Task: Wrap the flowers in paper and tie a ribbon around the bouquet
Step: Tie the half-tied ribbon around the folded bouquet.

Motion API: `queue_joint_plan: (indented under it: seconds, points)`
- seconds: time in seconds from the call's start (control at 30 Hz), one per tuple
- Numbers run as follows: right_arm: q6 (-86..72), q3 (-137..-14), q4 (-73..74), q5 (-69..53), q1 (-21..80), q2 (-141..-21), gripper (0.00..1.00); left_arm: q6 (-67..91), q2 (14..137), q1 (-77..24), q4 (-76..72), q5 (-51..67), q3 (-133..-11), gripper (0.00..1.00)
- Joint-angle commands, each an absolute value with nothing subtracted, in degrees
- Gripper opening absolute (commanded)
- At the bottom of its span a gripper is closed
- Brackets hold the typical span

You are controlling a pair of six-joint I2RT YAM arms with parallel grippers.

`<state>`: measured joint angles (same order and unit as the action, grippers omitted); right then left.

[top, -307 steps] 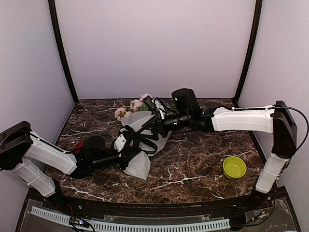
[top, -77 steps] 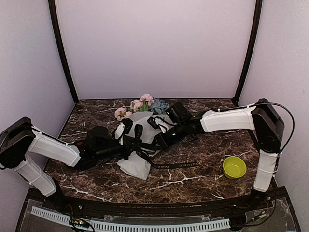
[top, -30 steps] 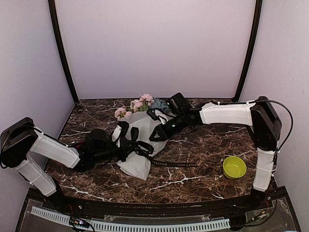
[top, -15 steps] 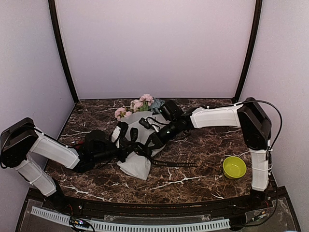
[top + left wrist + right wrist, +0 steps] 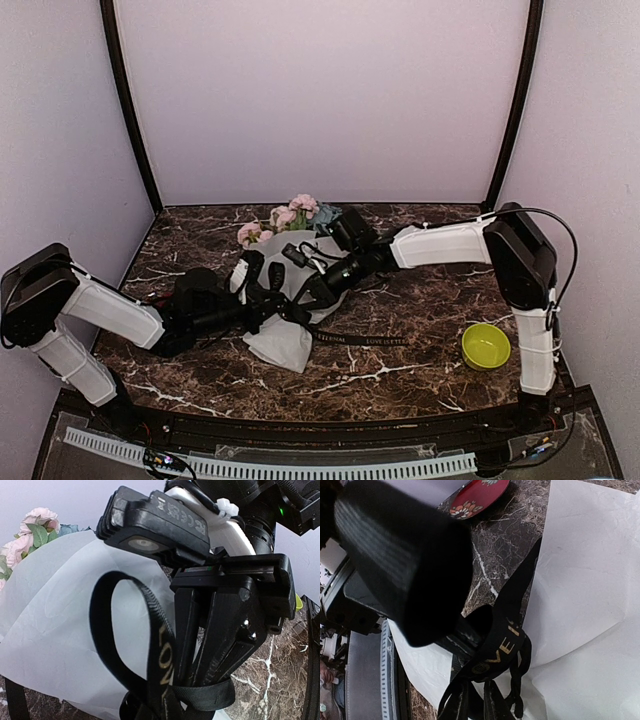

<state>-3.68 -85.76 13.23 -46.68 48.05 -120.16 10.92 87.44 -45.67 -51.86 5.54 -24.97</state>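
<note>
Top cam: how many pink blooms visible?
3. One pink bloom at the paper cone's left rim, a second right of it, a third farthest back. More may hide inside the paper.

Counts recorded were: bouquet (image 5: 284, 344), one; ribbon (image 5: 365, 341), one; yellow-green bowl (image 5: 486, 346), one; red patterned dish (image 5: 479, 495), one; robot arms, two: left arm (image 5: 105, 311), right arm (image 5: 445, 243).

Right end effector (image 5: 303, 293) slid down-left — onto ribbon (image 5: 365, 340) knot; ribbon tail now trailing right.
</note>
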Motion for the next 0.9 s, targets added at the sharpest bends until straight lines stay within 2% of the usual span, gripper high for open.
queue_joint_plan:
  seconds: [0.0, 0.17, 0.4, 0.73, 0.77, 0.87]
  points:
    - [0.5, -87.4, 13.8, -46.6, 48.9, -121.8, 0.11, 11.5, 87.6, -45.1, -53.8, 5.9, -24.3, 0.0]
    - [4.4, -87.5, 16.0, -45.2, 49.3, -121.8, 0.13, 11.5, 88.0, -44.8, -54.0, 6.2, -24.2, 0.0]
    - [6.2, -87.9, 15.4, -47.1, 49.9, -122.3, 0.26, 12.2, 89.0, -44.6, -54.9, 6.8, -24.2, 0.0]
    - [5.7, -88.0, 13.9, -45.3, 50.7, -123.0, 0.34, 12.1, 88.9, -44.3, -55.0, 7.0, -24.2, 0.0]
    - [5.6, -88.1, 13.8, -44.9, 50.8, -123.2, 0.34, 12.1, 88.9, -44.3, -55.1, 7.1, -24.2, 0.0]
    - [5.1, -88.6, 14.0, -44.5, 50.7, -123.2, 0.2, 12.2, 88.8, -44.3, -55.2, 7.2, -24.1, 0.0]
